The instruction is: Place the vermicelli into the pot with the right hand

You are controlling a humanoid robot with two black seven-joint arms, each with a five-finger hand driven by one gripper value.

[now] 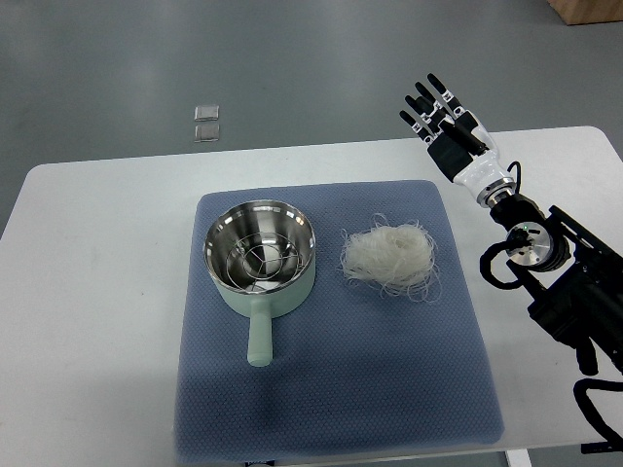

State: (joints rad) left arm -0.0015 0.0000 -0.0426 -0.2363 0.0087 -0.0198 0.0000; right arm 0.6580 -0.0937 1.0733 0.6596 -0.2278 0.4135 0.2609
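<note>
A loose white nest of vermicelli [389,256] lies on the blue mat [331,389], right of centre. A pale green pot [260,256] with a shiny steel inside stands to its left, its handle pointing toward the near edge. My right hand [433,109] is raised above the table's far edge, up and to the right of the vermicelli, well apart from it. Its fingers are spread and hold nothing. The left arm does not show.
The mat lies on a white table [88,292]. Two small clear squares [206,122] lie on the grey floor beyond the table. A brown box corner [589,10] shows at the top right.
</note>
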